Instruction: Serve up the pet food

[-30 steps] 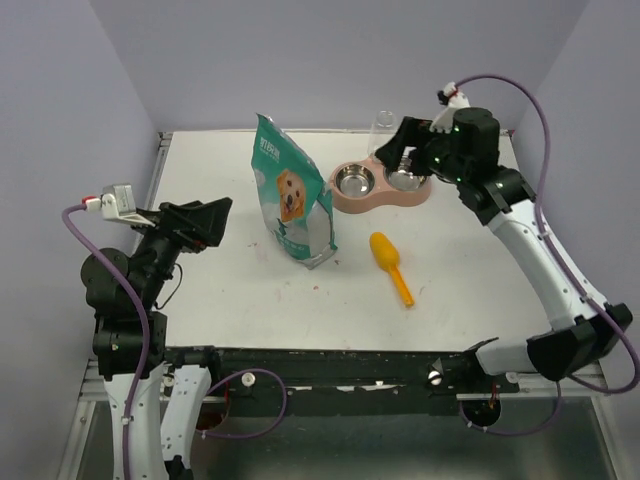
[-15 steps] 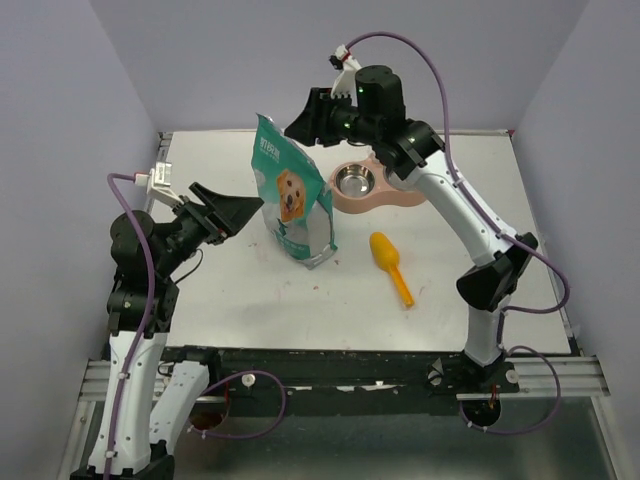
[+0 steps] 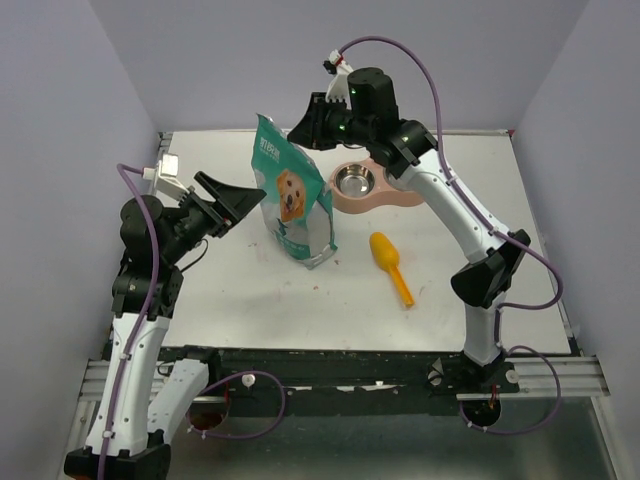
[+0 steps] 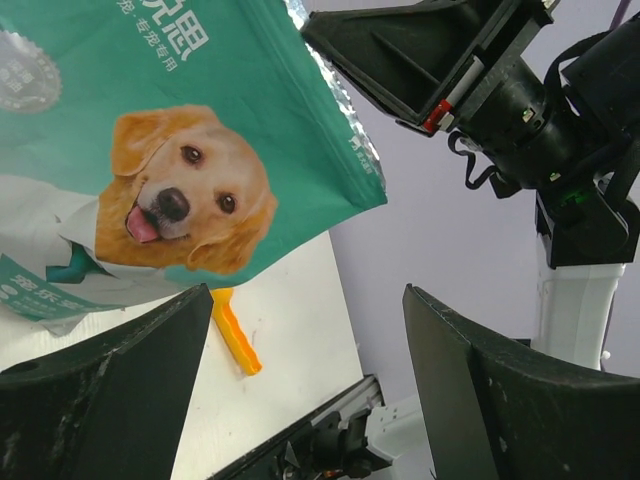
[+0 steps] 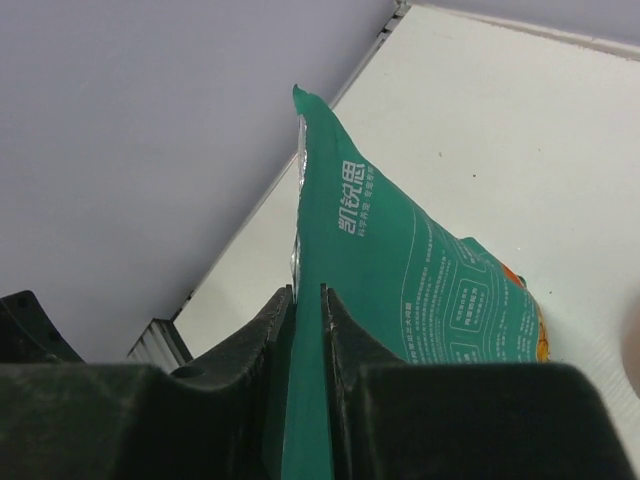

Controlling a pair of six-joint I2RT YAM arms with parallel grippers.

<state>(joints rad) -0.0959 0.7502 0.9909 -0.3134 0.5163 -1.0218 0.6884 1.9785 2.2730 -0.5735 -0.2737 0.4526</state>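
Pet food: no loose kibble shows in any view, and the frames do not show what the teal bag (image 3: 290, 205) holds.

Bag position: it stands upright on the white table (image 3: 480, 250), left of centre, with the dog picture facing the arm bases.

Right gripper (image 3: 302, 135): positioned at the middle of the bag's top edge. In the right wrist view both fingers (image 5: 270, 330) are on either side of the bag's upper edge, and the jaws are still closing, not yet clamped on the teal bag.

Left gripper (image 3: 248, 205): jaws spread wide, holding nothing, just beside the bag's left face. Contact cannot be determined.

Other items: an orange scoop (image 3: 390, 265) lies flat on the table to the right of the bag, apart from it. A pink feeder (image 3: 400, 197) sits behind the scoop, with one steel bowl visible. The right arm covers the feeder's other end.
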